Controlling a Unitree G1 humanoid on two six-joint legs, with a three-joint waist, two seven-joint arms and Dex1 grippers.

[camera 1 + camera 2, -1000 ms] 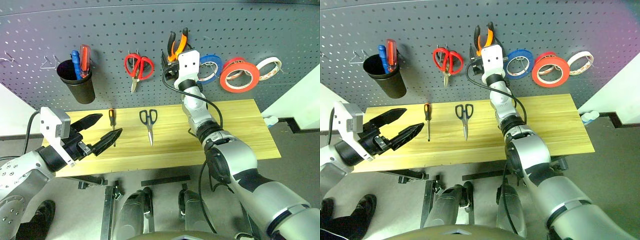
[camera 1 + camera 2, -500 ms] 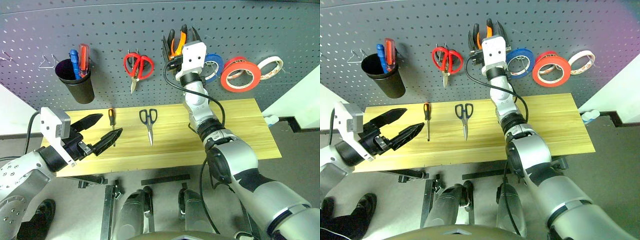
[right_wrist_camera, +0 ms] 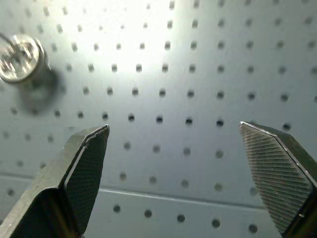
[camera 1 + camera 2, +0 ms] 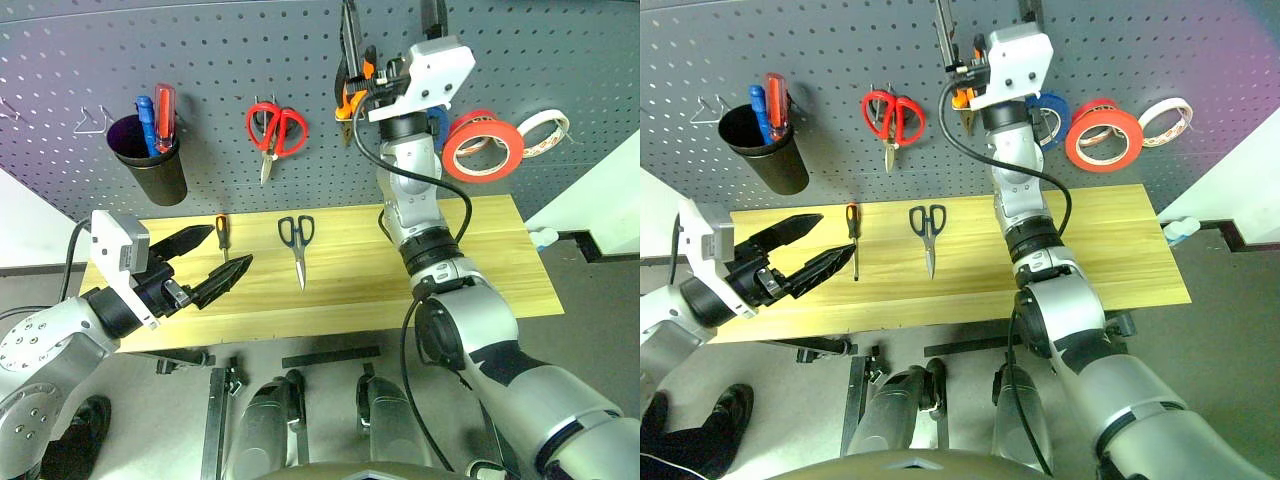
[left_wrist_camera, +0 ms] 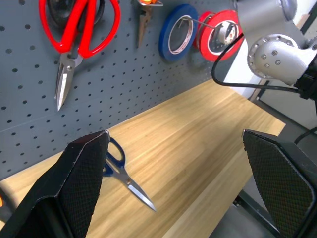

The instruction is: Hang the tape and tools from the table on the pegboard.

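- Right gripper point(image 4: 392, 20) is raised high against the pegboard point(image 4: 200, 50), its two black fingers spread wide apart with nothing between them; in its wrist view the fingers point(image 3: 81, 168) frame bare perforated panel.
- Left gripper point(image 4: 212, 260) hangs over the left end of the table point(image 4: 480, 250), its fingers parted and empty, pointing toward the middle of the table.
- Pliers point(image 4: 352, 85), with orange-and-black handles, hang on the pegboard just beside the right arm, partly hidden by its cable.
- Tape point(image 4: 482, 148), a wide orange-red ring and the largest roll, hangs on the pegboard to the right of that arm, beside a blue roll point(image 4: 438, 120) and a pale-cored roll point(image 4: 545, 135).
- Scissors point(image 4: 297, 245) with dark blue-black handles lie flat on the light wooden table, blades pointing toward the front edge.
- Screwdriver point(image 4: 223, 240), slim with an orange-and-black handle, lies on the table left of the scissors, just past the left gripper's fingertips.
- Red-handled scissors point(image 4: 273, 135) hang on the pegboard; a black cup point(image 4: 152, 165) there holds a blue and a red screwdriver.
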